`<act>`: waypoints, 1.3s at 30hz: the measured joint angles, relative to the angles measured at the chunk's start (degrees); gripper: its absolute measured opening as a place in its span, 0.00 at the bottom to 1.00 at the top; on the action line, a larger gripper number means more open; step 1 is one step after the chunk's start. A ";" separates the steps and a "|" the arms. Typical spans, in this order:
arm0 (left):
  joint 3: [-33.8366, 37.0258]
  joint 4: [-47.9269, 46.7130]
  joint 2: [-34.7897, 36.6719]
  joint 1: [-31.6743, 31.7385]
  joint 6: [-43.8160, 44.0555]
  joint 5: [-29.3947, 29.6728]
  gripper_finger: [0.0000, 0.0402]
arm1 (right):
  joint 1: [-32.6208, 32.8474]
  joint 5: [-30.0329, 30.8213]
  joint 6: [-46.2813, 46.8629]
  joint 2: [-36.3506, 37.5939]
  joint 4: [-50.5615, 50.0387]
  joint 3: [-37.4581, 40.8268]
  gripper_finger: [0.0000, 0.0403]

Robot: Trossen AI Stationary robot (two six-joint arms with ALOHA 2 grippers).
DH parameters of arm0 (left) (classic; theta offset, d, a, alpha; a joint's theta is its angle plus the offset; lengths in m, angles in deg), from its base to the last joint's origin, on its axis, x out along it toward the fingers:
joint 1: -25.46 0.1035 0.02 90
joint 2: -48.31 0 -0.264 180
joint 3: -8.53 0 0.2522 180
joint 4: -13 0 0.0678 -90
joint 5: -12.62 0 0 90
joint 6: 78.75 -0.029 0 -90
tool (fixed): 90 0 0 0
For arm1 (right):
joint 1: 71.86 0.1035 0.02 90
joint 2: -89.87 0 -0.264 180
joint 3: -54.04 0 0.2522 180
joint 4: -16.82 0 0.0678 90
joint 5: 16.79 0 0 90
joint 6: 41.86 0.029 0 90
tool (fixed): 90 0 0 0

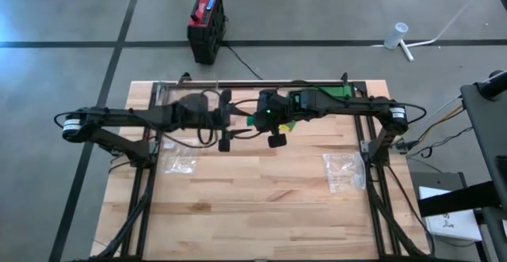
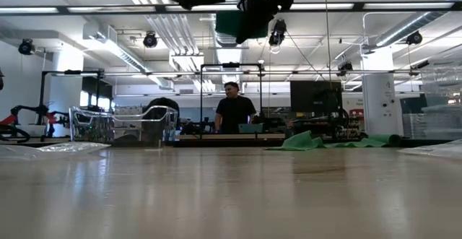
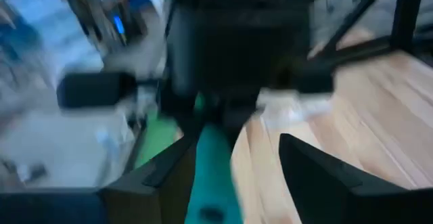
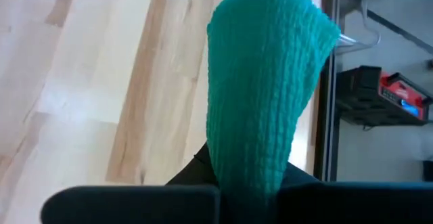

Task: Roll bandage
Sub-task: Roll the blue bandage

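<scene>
A teal-green, crinkled bandage (image 4: 260, 88) is held up in the air over the far middle of the table. My right gripper (image 4: 220, 197) is shut on it and shows in the high view (image 1: 273, 127) facing my left gripper (image 1: 225, 123). My left gripper (image 3: 230, 183) is open, and a strip of the bandage (image 3: 210, 163) runs between its fingers, close to one of them. I cannot tell whether that finger touches it. In the low view the bandage (image 2: 237, 24) shows high above the table, under the two arms. My right gripper pinches the bandage between its two shut fingers at the strip's lower part (image 4: 247, 176). The free end stands out past the fingertips as a rounded, folded lobe. The bandage is clear of the table.
Two clear plastic bags lie on the table, one at the left (image 1: 178, 163) and one at the right (image 1: 344, 171). More green cloth (image 2: 317, 141) lies at the far edge. A wire basket (image 2: 123, 127) stands at the far left. A person (image 2: 234, 113) stands beyond the table.
</scene>
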 joint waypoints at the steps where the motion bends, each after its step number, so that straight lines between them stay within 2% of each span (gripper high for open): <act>1: 1.89 4.06 0.08 -0.25 -0.82 0.01 0.52 | -0.46 0.00 0.08 -0.18 -0.07 0.00 0.03; 5: 6.07 11.66 -0.95 -0.63 -2.51 0.77 0.55 | -1.69 0.06 0.09 -0.59 -0.19 0.04 0.03; 12: 6.36 12.07 -2.98 -0.52 -6.95 12.52 0.60 | -2.01 -0.01 -0.53 -0.68 0.04 0.04 0.03; 23: 6.40 10.46 -3.85 -0.43 -8.78 12.09 0.62 | -2.00 -0.02 -0.72 -0.70 0.50 0.04 0.03; 34: 6.40 10.70 -6.02 -0.43 -9.98 12.61 0.53 | -1.98 -0.20 -0.72 -0.70 -0.01 0.04 0.03; 39: 6.40 10.26 -5.98 -0.43 -7.79 12.70 0.38 | -2.00 -2.28 -1.38 -0.70 -0.15 0.04 0.04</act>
